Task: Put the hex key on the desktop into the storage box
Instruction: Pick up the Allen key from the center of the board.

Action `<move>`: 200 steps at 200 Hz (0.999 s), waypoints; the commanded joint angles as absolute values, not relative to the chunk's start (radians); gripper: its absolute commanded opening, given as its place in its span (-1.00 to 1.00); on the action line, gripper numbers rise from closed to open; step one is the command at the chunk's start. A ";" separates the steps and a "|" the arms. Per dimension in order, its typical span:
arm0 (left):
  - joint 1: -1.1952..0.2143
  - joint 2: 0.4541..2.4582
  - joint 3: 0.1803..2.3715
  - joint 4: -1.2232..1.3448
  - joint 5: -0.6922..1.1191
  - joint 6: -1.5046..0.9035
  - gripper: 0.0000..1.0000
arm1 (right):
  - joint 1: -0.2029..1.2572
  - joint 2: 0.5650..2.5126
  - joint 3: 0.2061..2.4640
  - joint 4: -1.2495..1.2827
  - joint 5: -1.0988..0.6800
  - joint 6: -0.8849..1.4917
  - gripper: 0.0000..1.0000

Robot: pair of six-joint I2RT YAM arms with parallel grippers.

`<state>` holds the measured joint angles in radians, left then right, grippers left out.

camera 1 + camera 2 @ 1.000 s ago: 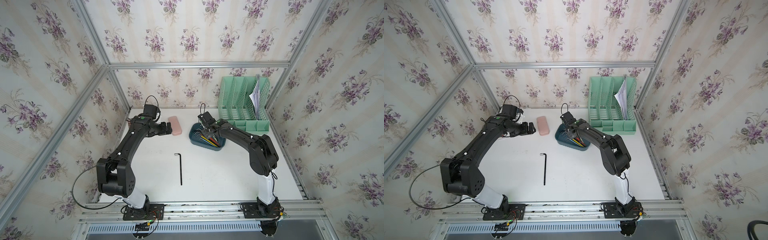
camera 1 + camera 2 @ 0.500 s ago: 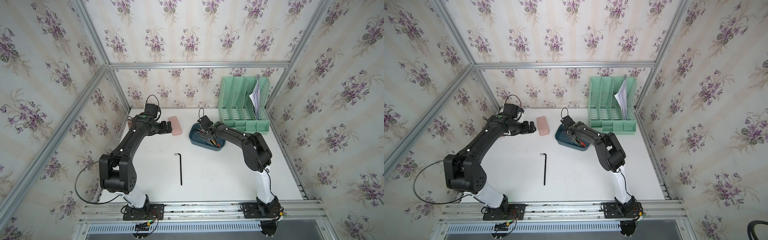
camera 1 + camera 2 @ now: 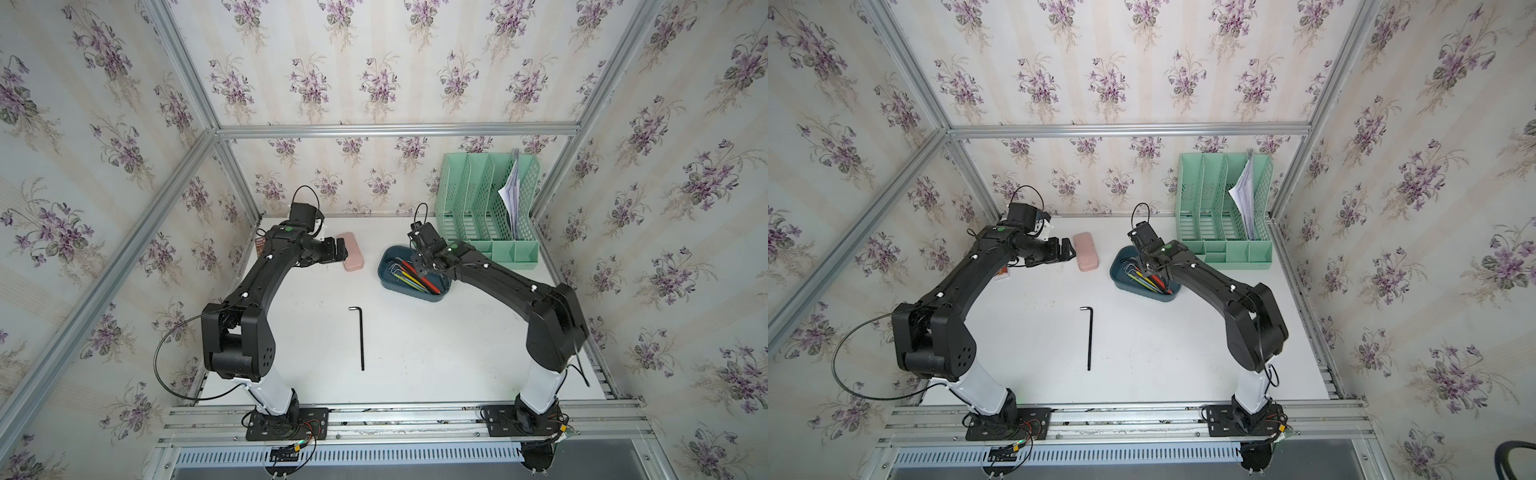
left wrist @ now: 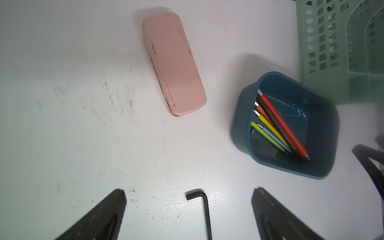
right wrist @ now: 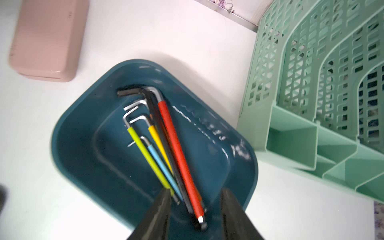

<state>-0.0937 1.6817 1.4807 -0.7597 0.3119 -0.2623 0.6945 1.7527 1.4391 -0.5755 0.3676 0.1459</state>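
- A black hex key (image 3: 362, 338) lies flat on the white desktop (image 3: 436, 353), in the open stretch between the two arms. It is well apart from the box (image 3: 384, 276) and touched by neither gripper.
- The long shank runs toward the arms' bases. The short bend, at the far end, turns toward the left arm's side.
- The teal box sits further back on the right arm's side, just in front of the green organiser (image 3: 478, 203).
- Sleeved keys (image 5: 178, 149) already lie in the box: red, yellow, green and blue, with a plain black one among them. They lie side by side along its floor, bends together at one end.
- The right gripper (image 5: 195, 193) hangs over the other end of the box with its jaws parted. The tips of the keys lie in the gap below, and neither finger pinches them.
- The left gripper (image 4: 189, 192) is spread wide and holds nothing.
- In both top views the left gripper appears just beside the pink case (image 3: 353, 255), which lies closed on the desktop to the box's left.
- The left wrist view shows the hex key's bend between the two dark fingers (image 4: 99, 218) — down on the desktop, clear of both.
- White papers (image 3: 512, 195) stand in the organiser's end slot, next to the side wall.
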 commanded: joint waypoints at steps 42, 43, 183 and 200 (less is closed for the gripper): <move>-0.071 1.672 1.491 -0.759 0.381 -0.280 0.98 | 0.761 1.414 1.074 -0.477 0.100 0.425 0.00; -0.071 1.671 1.491 -0.759 0.381 -0.281 0.99 | 0.763 1.412 1.069 -0.476 0.100 0.427 0.00; 0.010 1.623 1.482 -0.763 0.374 -0.305 0.99 | 1.023 1.764 1.326 -0.491 0.232 0.697 0.07; 0.024 1.623 1.479 -0.764 0.374 -0.309 0.98 | 1.079 1.890 1.433 -0.531 0.233 0.714 0.09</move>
<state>0.0101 1.6287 1.4818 -0.7631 0.3702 -0.2981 1.0233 1.7702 1.3243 -0.4763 0.2039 0.6609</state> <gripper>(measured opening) 0.992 0.537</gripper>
